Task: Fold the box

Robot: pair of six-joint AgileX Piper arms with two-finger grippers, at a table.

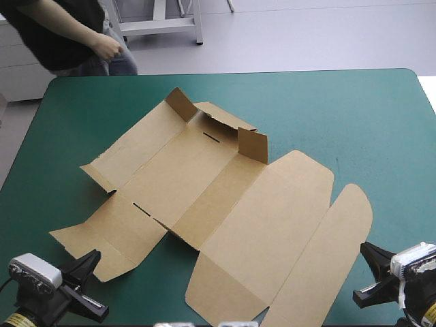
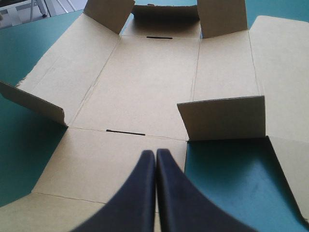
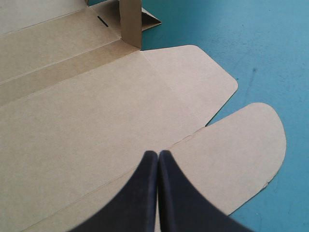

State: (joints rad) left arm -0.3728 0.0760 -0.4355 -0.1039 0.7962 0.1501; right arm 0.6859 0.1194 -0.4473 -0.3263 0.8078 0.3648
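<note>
The right gripper [image 3: 158, 155] had its black fingers pressed together in one pointed arch over the brown box [image 3: 91, 125], which lay spread flat on the teal-green cover [image 3: 260, 43]. Beside the fingers a rounded flap [image 3: 241, 145] reached out over the cover. Farther ahead, one small tab [image 3: 130, 21] stood upright beside a short dark slot [image 3: 102, 20] cut in the board.

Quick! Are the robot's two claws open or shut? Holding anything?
Left gripper: shut, holding nothing.
Right gripper: shut, holding nothing.
</note>
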